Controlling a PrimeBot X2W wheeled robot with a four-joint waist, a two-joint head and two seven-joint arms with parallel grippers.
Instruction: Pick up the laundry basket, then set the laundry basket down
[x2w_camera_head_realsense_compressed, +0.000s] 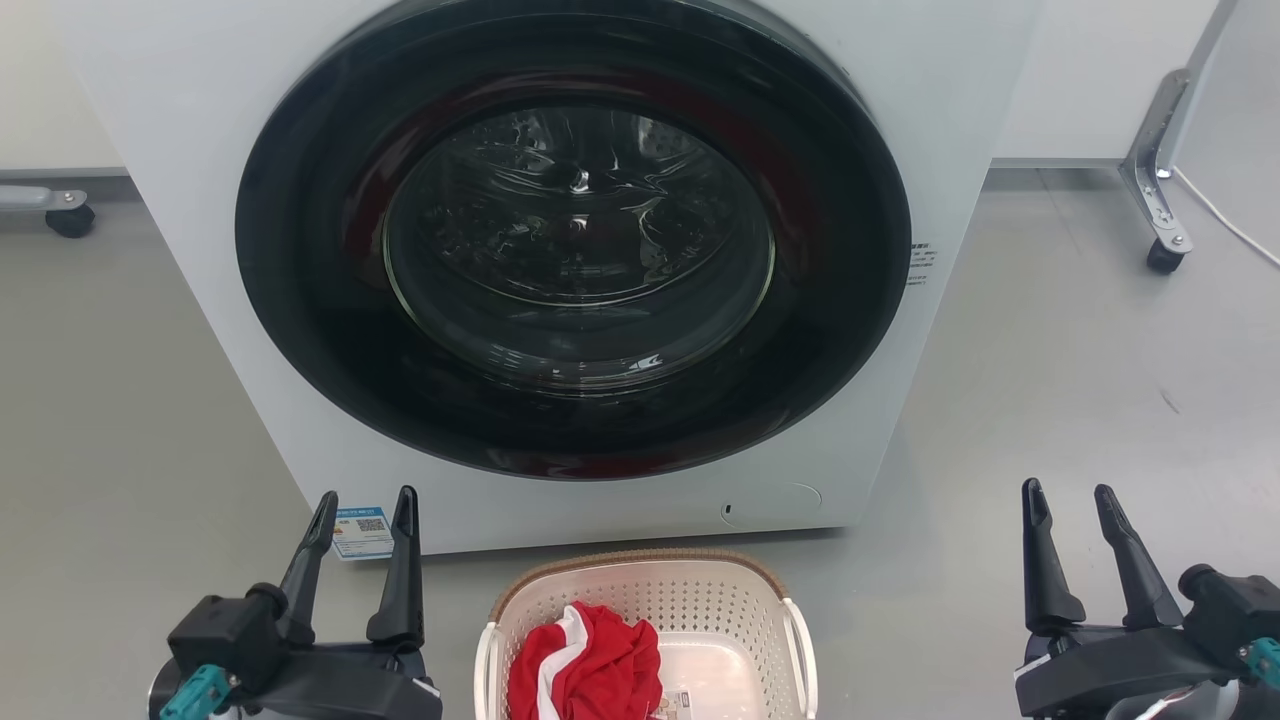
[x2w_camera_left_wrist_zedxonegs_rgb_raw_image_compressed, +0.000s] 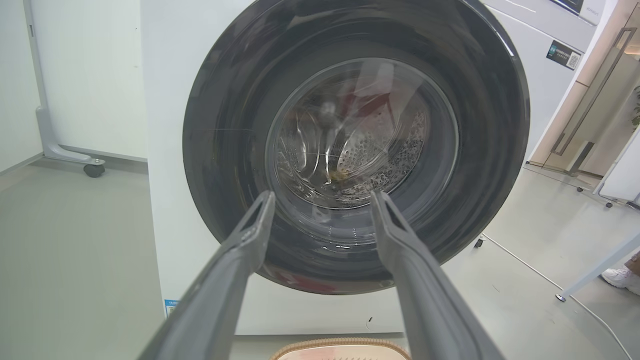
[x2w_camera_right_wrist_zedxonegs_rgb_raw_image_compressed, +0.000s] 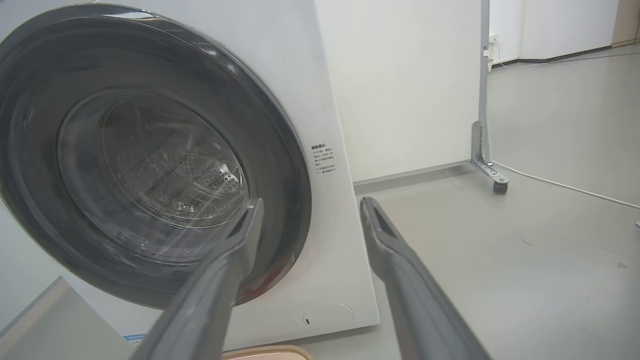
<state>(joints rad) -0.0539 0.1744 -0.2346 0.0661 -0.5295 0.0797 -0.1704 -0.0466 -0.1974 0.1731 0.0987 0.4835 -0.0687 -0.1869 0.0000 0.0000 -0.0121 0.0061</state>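
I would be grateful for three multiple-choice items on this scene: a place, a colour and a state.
1. Where is the laundry basket relative to the washing machine?
A. On top of it.
B. On the floor in front of it.
C. Inside it.

2. What colours is the garment in the basket?
A. Blue and yellow.
B. Black.
C. Red and white.

3. How are the left gripper and the right gripper?
A. Both open, holding nothing.
B. Both shut on the basket.
C. One shut on the garment.

Answers: 1 B, it stands on the floor before the machine; 2 C, red cloth with white stripes; 3 A, both pairs of jaws stand apart, nothing between.
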